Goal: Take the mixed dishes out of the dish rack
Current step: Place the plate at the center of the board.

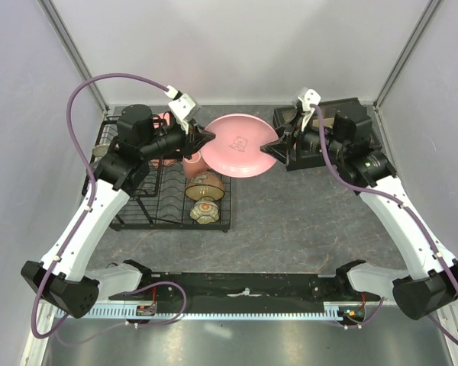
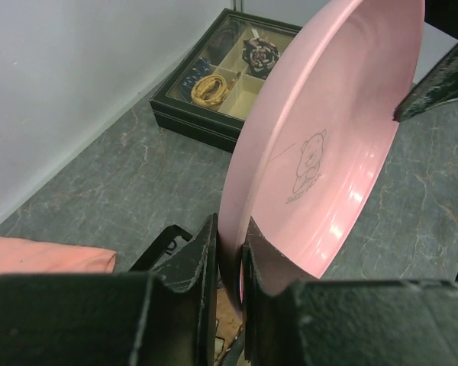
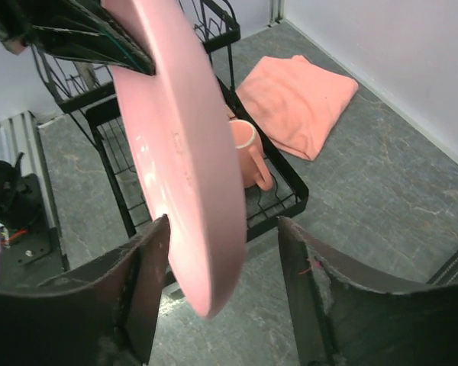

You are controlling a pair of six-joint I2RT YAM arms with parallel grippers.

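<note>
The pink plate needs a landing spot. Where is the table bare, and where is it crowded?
Bare: the table middle, between the dish rack on the left and the right arm, in front of the trinket tray. Crowded: the rack, with mug and bowls; the back left corner holds a cloth.

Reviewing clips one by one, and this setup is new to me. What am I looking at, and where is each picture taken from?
Two robot arms, left arm and right arm, are bolted at the near edge of the table. One picture looks down from above and behind them; the other two come from wrist cameras. The left fingers are clamped on the rim of a pink plate, holding it up between the arms. The right fingers are open, one either side of the opposite rim. On the table are a wire dish rack holding a pink mug and bowls, a folded pink cloth and a tray of trinkets.
</note>
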